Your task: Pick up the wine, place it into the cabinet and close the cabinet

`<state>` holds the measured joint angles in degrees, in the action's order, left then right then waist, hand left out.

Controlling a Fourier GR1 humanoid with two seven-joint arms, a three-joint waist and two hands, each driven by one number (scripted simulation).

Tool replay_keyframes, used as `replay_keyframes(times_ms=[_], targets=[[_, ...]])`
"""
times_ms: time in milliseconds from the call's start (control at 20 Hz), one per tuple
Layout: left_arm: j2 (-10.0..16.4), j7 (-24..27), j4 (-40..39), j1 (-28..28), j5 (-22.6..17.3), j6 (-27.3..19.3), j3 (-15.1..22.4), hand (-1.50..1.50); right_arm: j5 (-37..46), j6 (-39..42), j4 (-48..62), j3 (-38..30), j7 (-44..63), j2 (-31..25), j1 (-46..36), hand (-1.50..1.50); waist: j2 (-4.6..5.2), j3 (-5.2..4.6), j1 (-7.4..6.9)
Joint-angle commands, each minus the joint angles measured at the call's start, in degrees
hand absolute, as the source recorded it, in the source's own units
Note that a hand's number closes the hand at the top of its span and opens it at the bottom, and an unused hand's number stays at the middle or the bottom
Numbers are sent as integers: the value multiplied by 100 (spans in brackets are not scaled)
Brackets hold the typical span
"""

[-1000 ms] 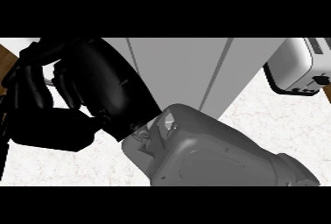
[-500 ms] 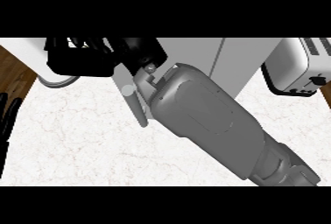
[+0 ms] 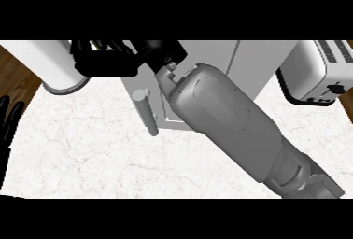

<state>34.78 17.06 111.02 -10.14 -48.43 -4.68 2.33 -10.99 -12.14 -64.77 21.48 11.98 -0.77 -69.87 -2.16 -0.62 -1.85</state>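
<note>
Forearm stretched across the counter [image 3: 89,149], right hand [image 3: 107,63] at the cabinet [image 3: 214,51] by the back edge — open or closed, I cannot tell; left hand [image 3: 8,119] rests open at the left edge.

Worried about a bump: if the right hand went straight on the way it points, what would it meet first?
Probably the white cylinder at upper left; the right hand points up-left and looks close beside it. Depth is unclear, so it might pass over it.
</note>
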Motion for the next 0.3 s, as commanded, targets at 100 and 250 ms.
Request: replay_keyframes(times_ms=[100, 250], targets=[[-130, -16, -76, 278, 175, -193, 91, -150, 256, -18, 935, -343, -162, -555, 73, 150, 302, 56, 114], [-119, -32, 0, 29, 49, 70, 103, -150, 351, -90, 1125, -353, -280, -443, -49, 150, 295, 48, -61]])
